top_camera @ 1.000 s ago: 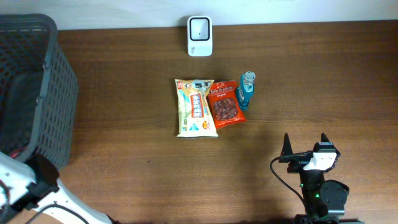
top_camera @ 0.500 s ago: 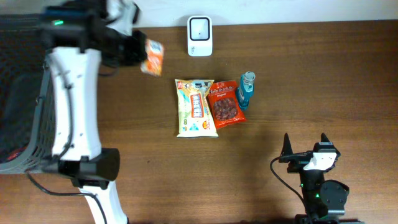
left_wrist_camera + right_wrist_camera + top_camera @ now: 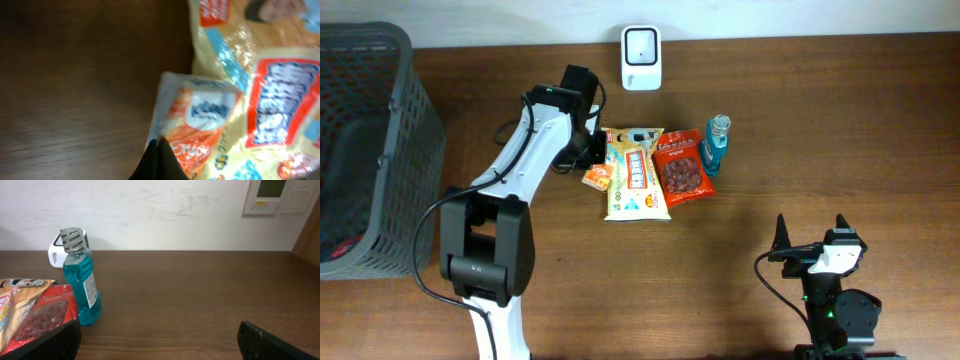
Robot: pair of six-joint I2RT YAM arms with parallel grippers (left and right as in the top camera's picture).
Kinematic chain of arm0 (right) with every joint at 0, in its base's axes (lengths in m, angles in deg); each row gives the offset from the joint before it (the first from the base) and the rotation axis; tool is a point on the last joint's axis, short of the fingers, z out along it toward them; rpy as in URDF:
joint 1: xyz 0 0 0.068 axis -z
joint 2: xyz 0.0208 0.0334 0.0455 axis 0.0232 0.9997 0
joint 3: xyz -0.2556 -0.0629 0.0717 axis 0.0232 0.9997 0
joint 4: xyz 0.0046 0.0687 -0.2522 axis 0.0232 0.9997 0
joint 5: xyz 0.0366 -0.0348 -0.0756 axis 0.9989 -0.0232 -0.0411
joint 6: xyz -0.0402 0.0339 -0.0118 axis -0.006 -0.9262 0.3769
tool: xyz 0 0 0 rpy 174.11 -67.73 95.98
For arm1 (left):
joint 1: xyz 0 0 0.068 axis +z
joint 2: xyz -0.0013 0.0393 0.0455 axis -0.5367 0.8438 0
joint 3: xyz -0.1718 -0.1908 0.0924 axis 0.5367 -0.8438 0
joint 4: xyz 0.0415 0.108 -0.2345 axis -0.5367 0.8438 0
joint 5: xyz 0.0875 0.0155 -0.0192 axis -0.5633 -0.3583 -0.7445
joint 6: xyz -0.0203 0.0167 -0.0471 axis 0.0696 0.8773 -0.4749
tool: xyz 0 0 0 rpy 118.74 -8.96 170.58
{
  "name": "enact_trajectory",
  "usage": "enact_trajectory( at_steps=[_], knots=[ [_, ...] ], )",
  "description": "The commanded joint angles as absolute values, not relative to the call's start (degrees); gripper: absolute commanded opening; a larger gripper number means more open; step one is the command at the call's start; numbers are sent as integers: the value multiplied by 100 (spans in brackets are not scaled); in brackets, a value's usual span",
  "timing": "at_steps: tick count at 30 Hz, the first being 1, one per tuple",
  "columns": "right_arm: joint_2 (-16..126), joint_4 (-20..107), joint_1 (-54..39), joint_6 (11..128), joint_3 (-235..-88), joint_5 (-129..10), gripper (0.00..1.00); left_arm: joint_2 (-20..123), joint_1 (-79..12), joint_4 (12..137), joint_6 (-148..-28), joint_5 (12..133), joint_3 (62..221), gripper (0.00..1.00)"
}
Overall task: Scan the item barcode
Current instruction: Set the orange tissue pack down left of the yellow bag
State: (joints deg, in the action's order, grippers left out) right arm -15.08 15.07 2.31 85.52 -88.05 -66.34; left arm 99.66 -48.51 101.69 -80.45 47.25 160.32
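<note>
The small packet (image 3: pixel 192 125) at the black tips of the left gripper (image 3: pixel 157 150) is orange and silvery white, with a blue logo patch. Just beyond it, the large bag (image 3: pixel 637 175) is pale yellow with red and blue print. Further out are a red bag (image 3: pixel 682 168) and a clear bottle (image 3: pixel 714 148) of blue liquid. The table (image 3: pixel 820 120) is dark brown woodgrain.

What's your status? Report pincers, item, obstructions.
Left pincer shut on orange snack packet, beside yellow snack bag. Right pincer open, empty. Path to white scanner clear.
</note>
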Motion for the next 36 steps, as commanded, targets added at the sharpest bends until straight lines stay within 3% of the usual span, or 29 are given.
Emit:
enact_trajectory(
  at_steps=[1, 7, 9, 10, 15, 21, 30, 36],
  knots=[
    [-1541, 1527, 207, 8592, -8764, -6660, 98, 9881, -4827, 10121, -8388, 4270, 15986, 0],
    [-1541, 1527, 207, 8589, -8764, -6660, 98, 9881, -4827, 9920, -8810, 4032, 15774, 0],
    [-1541, 1527, 207, 8592, -8764, -6660, 98, 9881, -4832, 9920, -8810, 4097, 15757, 7],
    [-1541, 1527, 207, 8589, -8764, -6660, 98, 9881, -4834, 9918, -8807, 4342, 15757, 1],
    [-1541, 1527, 205, 8589, -8764, -6660, 99, 9881, -4834, 9855, -7861, 6294, 15757, 0],
    [-1541, 1527, 207, 8589, -8764, -6660, 98, 9887, -4849, 9651, -7859, 5951, 15374, 0],
    [-1541, 1527, 207, 8589, -8764, -6660, 98, 9885, -4843, 8329, -8053, 5236, 15095, 0],
    [-1541, 1527, 207, 8589, -8764, -6660, 99, 9503, -4679, 8664, -8222, 5291, 16362, 0]
  ],
)
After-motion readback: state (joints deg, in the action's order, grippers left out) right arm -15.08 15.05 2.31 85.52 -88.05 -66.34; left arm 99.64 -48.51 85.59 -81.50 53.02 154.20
